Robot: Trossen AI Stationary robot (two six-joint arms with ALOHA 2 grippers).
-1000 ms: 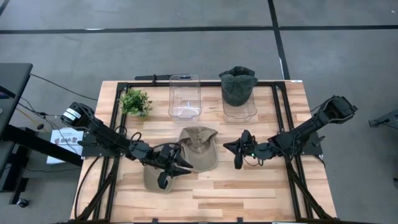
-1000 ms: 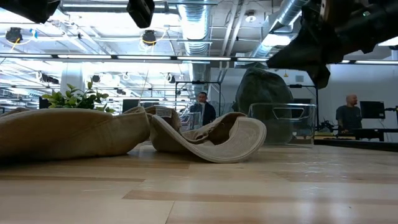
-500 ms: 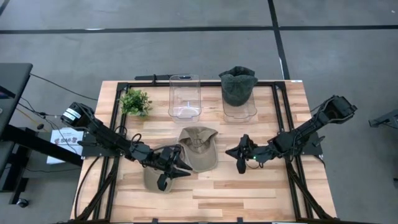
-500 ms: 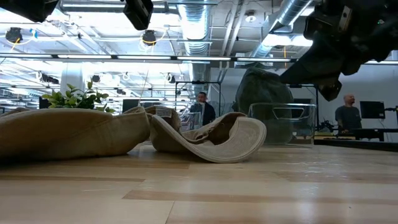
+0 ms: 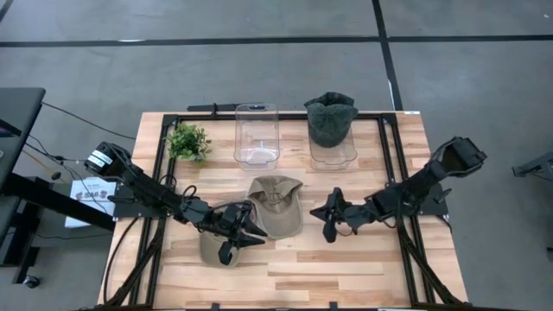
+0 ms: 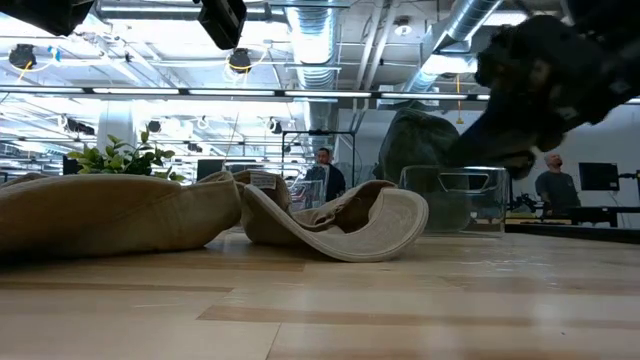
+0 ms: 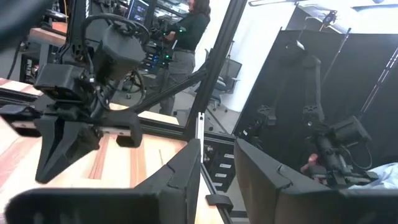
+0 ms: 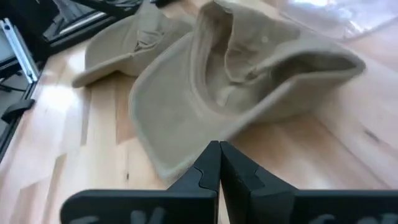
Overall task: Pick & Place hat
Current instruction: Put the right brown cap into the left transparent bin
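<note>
right gripper, fingers pressed shut on nothing, has crept closer to the upturned tan fabric hat, so a grab looks next, while left gripper, partly open, hovers empty.

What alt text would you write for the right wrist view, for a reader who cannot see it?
A tan hat lies upside down on the wooden table, just ahead of the right gripper, whose two dark fingers are shut together. A second tan hat lies flat behind the first one, touching it.

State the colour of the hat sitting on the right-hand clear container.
Dark green hat, clearest in the high view.
</note>
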